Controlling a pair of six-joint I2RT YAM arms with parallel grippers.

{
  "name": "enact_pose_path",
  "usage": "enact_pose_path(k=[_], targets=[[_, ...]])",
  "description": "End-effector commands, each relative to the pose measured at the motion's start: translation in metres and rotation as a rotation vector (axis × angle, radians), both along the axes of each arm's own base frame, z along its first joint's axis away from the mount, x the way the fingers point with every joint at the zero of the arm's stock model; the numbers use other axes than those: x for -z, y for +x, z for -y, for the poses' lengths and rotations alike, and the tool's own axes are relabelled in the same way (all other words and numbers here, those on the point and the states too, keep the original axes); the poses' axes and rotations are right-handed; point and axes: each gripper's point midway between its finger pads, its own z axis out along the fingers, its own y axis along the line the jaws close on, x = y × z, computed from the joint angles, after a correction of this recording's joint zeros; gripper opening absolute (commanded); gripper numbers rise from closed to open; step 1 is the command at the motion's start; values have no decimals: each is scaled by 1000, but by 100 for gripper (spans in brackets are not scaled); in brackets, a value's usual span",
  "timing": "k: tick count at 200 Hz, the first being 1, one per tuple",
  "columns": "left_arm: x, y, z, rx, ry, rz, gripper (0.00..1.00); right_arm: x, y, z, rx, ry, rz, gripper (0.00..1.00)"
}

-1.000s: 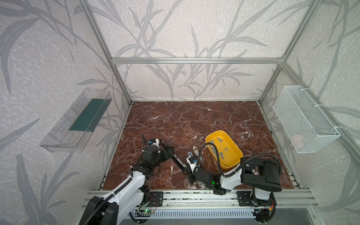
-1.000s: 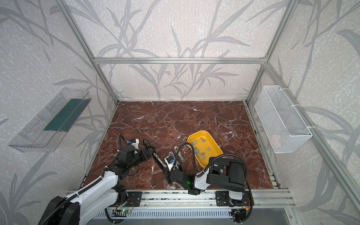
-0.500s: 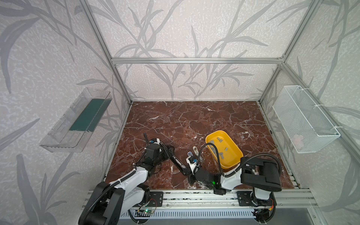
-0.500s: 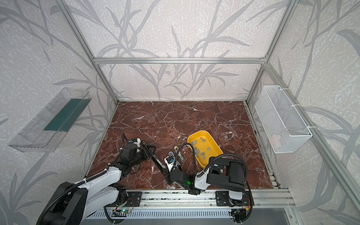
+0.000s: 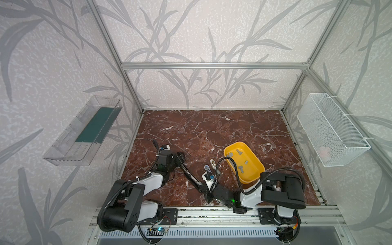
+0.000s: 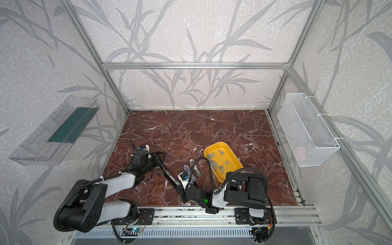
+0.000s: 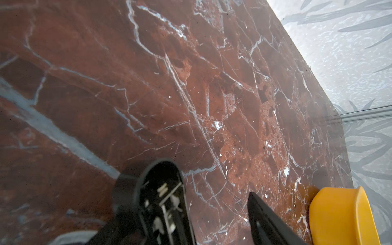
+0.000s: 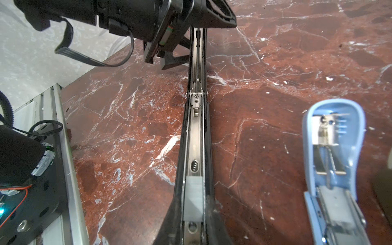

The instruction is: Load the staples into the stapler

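A black stapler [image 5: 189,172] [image 6: 169,174] lies flipped wide open on the marble floor between both arms. My right gripper [image 5: 204,191] [image 8: 193,229] is shut on its base end. One grey strip of staples [image 8: 193,199] sits in the metal channel just ahead of the fingers. My left gripper [image 5: 177,158] [image 7: 191,197] is open at the far end, astride the stapler's lid [image 7: 163,201]. The lid lies close to one finger, with a gap to the other finger [image 7: 267,220]. More staples [image 5: 240,168] [image 6: 214,164] lie loose in the yellow tray [image 5: 235,144].
A light blue stapler [image 8: 333,148] [image 5: 206,168] lies open beside the black one, with a pale stapler [image 5: 212,163] next to it, both by the tray. A wire basket [image 5: 331,131] hangs on the right wall. A clear shelf [image 5: 84,131] hangs on the left wall.
My left gripper's jaws have narrowed around the lid end and the left arm's elbow has folded back toward the rail. The right arm and the stapler have moved slightly.
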Motion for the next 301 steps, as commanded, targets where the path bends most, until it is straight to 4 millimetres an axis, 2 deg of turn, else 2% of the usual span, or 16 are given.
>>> enact_pose_path(k=[1, 38, 58, 91, 118, 142, 178, 256, 301], targets=[[-40, 22, 5, 35, 12, 142, 76, -3, -7, -6, -39, 15, 29, 3], [-70, 21, 42, 241, -75, 276, 68, -4, -7, -11, -51, 12, 46, 3], [-81, 17, 48, 281, -91, 342, 65, -4, -6, -12, -53, 7, 58, 4], [-87, 6, 51, 320, -35, 383, 64, -5, -4, -12, -48, -2, 79, 4], [-84, -8, 63, 368, 38, 391, 60, -7, -4, -14, -54, 2, 88, 4], [-85, -26, 78, 439, 72, 423, 60, -4, -5, -17, -71, 3, 93, 4], [-81, -47, 90, 498, 129, 456, 61, -2, -5, -18, -72, -4, 101, 4], [-55, -71, 119, 641, 189, 425, 64, 1, -4, -18, -68, -6, 105, 5], [-44, -89, 139, 763, 217, 436, 70, 3, -4, -18, -67, -7, 101, 5]])
